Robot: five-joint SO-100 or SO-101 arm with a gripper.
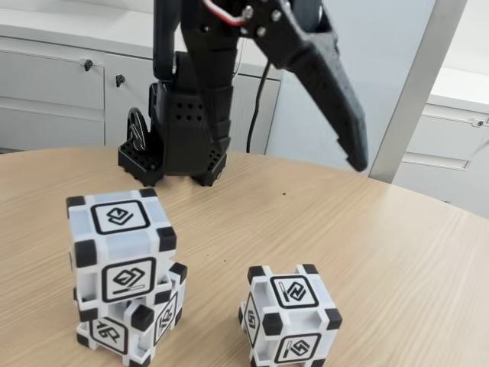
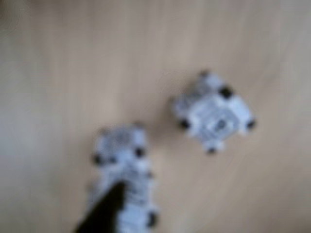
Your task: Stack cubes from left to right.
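Note:
Two white cubes with black corners stand stacked at the left of the fixed view, the top cube [image 1: 121, 246] turned a little on the bottom cube [image 1: 134, 325]. A third cube [image 1: 289, 317] stands alone on the table to the right. My black gripper [image 1: 355, 160] hangs high above and behind the single cube. Its jaws look open, with nothing held. The blurred wrist view looks down on the stack [image 2: 121, 160] and the single cube [image 2: 214, 116]. A dark fingertip [image 2: 107, 208] overlaps the stack's lower edge there.
The arm's black base [image 1: 183, 130] stands at the back of the round wooden table [image 1: 321, 222]. Grey cabinets [image 1: 53, 92] and a white wall post [image 1: 416, 84] lie behind. Bare wood runs between the stack and the single cube.

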